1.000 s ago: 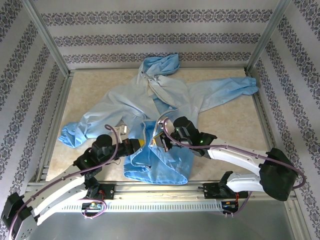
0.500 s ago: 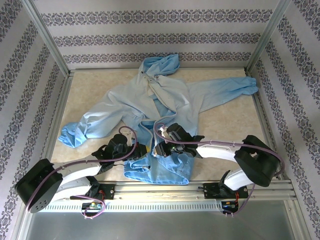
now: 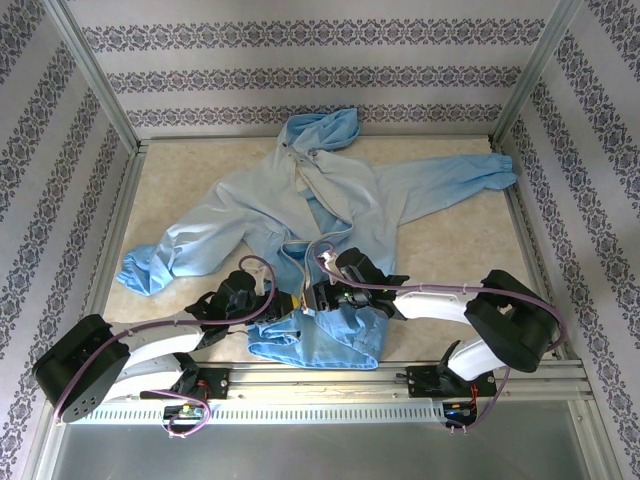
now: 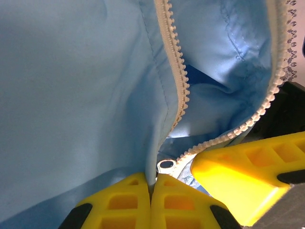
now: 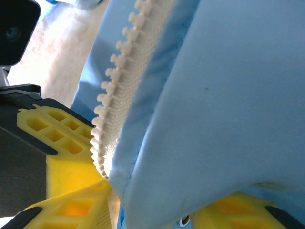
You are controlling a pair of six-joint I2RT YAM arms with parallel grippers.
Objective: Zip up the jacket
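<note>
My left gripper [image 4: 152,202] is pinched tight on the jacket [image 3: 270,200] hem, right at the zipper [image 4: 175,67] bottom. My right gripper [image 5: 157,214] sits just beside it, jaws apart, with the toothed edge between them. Jacket lies spread on the table [image 3: 470,250], hem nearest the arms.

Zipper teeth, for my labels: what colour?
The zipper teeth are off-white; left wrist view shows best.

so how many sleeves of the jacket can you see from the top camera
2. On the jacket, the far-right sleeve stretches toward the back right corner; the left-side sleeve lies out to the left, cuff bunched up.
</note>
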